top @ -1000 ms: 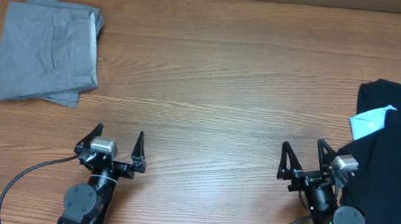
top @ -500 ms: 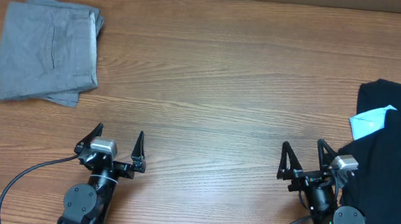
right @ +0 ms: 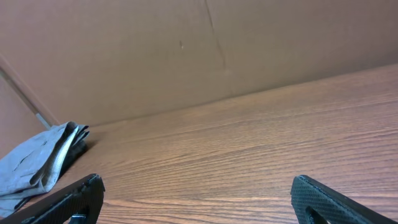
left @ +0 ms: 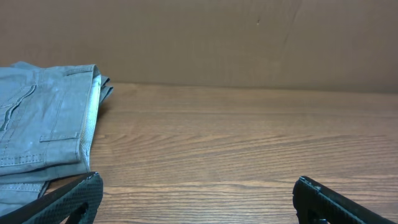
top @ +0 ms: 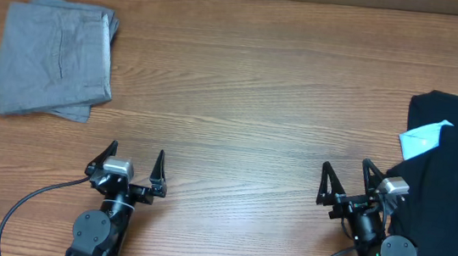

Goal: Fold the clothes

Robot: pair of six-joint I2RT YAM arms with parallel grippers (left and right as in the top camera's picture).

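Since neither arm has stirred in the last second, we judge folding not yet begun: our left gripper [top: 137, 148] and right gripper [top: 346, 164] hover nearest, fingers spread wide, empty. Just beside the right one lies the rumpled black clothes pile [top: 450, 177]; far left, a folded grey garment [top: 55, 59]. We see no containers.

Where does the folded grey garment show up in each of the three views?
Overhead: grey garment upper left on the table.
Left wrist: grey garment at the left edge.
Right wrist: grey garment in the lower left corner.
Shared landmark: the cardboard wall behind the table's far edge.
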